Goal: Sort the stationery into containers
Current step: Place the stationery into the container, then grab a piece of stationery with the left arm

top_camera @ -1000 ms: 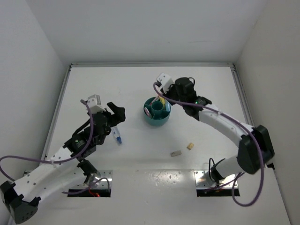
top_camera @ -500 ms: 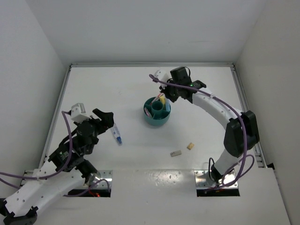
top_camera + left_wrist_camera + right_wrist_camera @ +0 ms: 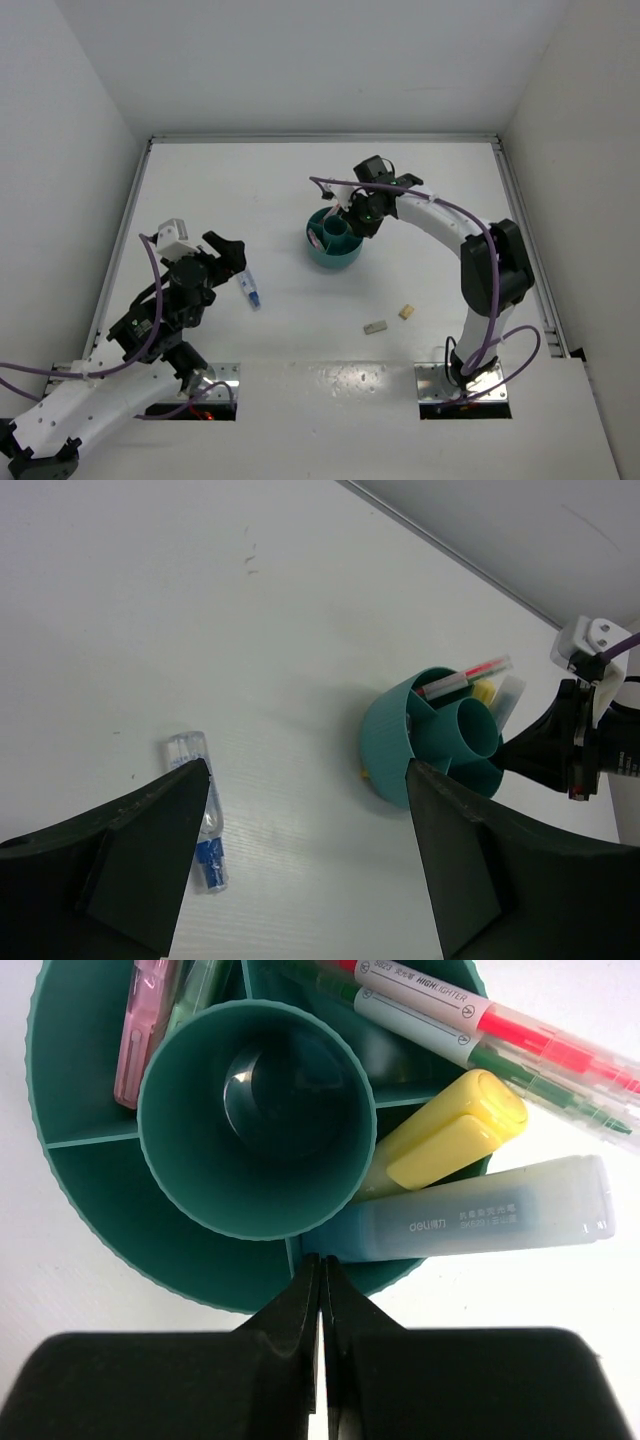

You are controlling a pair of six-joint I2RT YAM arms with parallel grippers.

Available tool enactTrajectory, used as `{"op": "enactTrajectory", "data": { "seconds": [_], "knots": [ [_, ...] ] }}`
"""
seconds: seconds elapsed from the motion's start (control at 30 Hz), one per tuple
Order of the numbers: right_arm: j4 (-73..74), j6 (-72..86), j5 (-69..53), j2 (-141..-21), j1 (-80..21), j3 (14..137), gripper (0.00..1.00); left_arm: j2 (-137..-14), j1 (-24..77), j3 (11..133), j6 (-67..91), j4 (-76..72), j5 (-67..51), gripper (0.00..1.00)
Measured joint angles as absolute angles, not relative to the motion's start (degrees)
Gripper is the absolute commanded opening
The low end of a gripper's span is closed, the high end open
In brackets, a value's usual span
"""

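Observation:
The round teal organiser point(image 3: 334, 240) stands mid-table, also seen in the left wrist view point(image 3: 440, 740) and right wrist view point(image 3: 100, 1190). Its ring holds a pink pen point(image 3: 520, 1030), a green pen point(image 3: 500, 1060), a yellow marker point(image 3: 450, 1130), a mint marker point(image 3: 480, 1220) and a pink marker point(image 3: 145, 1020). My right gripper point(image 3: 352, 216) hangs over the organiser, shut, with its tips point(image 3: 320, 1265) at the ring by the mint marker. A blue marker point(image 3: 251, 290) lies on the table beside my open, empty left gripper point(image 3: 232, 258), just inside its left finger point(image 3: 130, 850).
A tan block point(image 3: 406, 312) and a grey block point(image 3: 375, 327) lie on the table in front of the organiser, towards the right. White walls close in the table on the left, back and right. The centre cup point(image 3: 255, 1110) holds nothing.
My right gripper has swung from the organiser's back right to directly over it. My left arm drew back to the left, away from the organiser. The blue marker stayed put.

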State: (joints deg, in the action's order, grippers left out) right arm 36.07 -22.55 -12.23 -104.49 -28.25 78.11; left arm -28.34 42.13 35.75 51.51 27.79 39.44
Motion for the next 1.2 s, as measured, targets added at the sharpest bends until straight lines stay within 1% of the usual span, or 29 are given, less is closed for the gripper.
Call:
{"op": "enactTrajectory", "data": {
  "seconds": [0.17, 0.27, 0.47, 0.53, 0.57, 0.6, 0.63, 0.67, 0.7, 0.77, 0.8, 0.83, 0.87, 0.9, 0.93, 1.03, 1.07, 1.1, 1.2],
  "knots": [
    [36.1, -22.6, -12.5, -105.0, -28.3, 78.3, 0.00, -28.4, 42.1, 35.7, 51.5, 27.8, 39.4, 0.86],
    [35.2, -22.6, -13.3, -104.3, -28.3, 78.0, 0.03, -28.3, 42.1, 35.7, 51.5, 27.8, 39.4, 0.86],
    [31.2, -23.0, -11.8, -94.3, -28.7, 74.7, 0.04, -28.3, 42.1, 35.7, 51.5, 27.8, 39.4, 0.86],
    [29.1, -23.0, -9.9, -90.6, -28.8, 74.7, 0.04, -28.3, 42.1, 35.7, 51.5, 27.8, 39.4, 0.82],
    [27.8, -23.0, -8.2, -88.8, -29.0, 74.6, 0.10, -28.3, 42.1, 35.7, 51.5, 27.8, 39.4, 0.79],
    [26.1, -22.8, -6.5, -87.0, -29.0, 74.2, 0.32, -28.4, 42.1, 35.7, 51.7, 27.8, 39.3, 0.74],
    [24.3, -22.2, -4.5, -85.5, -29.1, 73.6, 0.99, -28.4, 42.1, 35.7, 52.2, 27.8, 39.3, 0.40],
    [21.9, -21.3, -2.0, -84.3, -29.1, 72.6, 1.00, -28.4, 42.1, 35.7, 53.5, 27.8, 39.3, 0.16],
    [19.4, -20.6, 0.3, -83.2, -29.1, 71.1, 1.00, -28.6, 42.1, 35.7, 54.7, 28.1, 39.6, 0.00],
    [15.4, -18.7, 3.1, -81.7, -28.8, 67.6, 1.00, -29.9, 42.1, 35.7, 59.4, 30.1, 40.0, 0.00],
    [14.6, -17.5, 3.8, -81.3, -28.6, 66.2, 1.00, -31.6, 42.1, 35.7, 62.1, 31.5, 40.2, 0.04],
    [14.2, -16.5, 4.0, -81.0, -28.5, 64.6, 0.97, -34.0, 42.1, 35.7, 65.1, 32.9, 40.3, 0.20],
    [13.8, -15.6, 3.9, -80.7, -28.3, 63.3, 0.49, -37.3, 42.0, 35.7, 67.7, 34.6, 39.9, 0.46],
    [13.8, -15.0, 3.8, -80.5, -28.2, 62.3, 0.24, -40.9, 41.9, 35.6, 69.9, 35.9, 39.4, 0.49],
    [13.7, -14.1, 3.6, -80.3, -28.1, 61.5, 0.04, -45.2, 41.8, 35.6, 72.6, 36.8, 38.7, 0.59],
    [12.9, -11.6, 3.2, -79.2, -28.1, 60.2, 0.04, -56.1, 41.5, 35.6, 76.5, 38.1, 36.9, 0.79],
    [12.5, -11.2, 3.2, -78.6, -28.1, 59.7, 0.04, -58.9, 41.5, 35.6, 77.3, 38.3, 36.4, 0.89],
    [12.1, -10.9, 3.1, -78.1, -28.1, 59.4, 0.04, -60.5, 41.1, 35.6, 77.8, 38.3, 36.0, 0.93],
    [11.0, -10.3, 3.2, -76.8, -28.1, 58.4, 0.04, -62.7, 38.3, 36.7, 78.4, 38.5, 35.2, 0.93]
  ]
}}
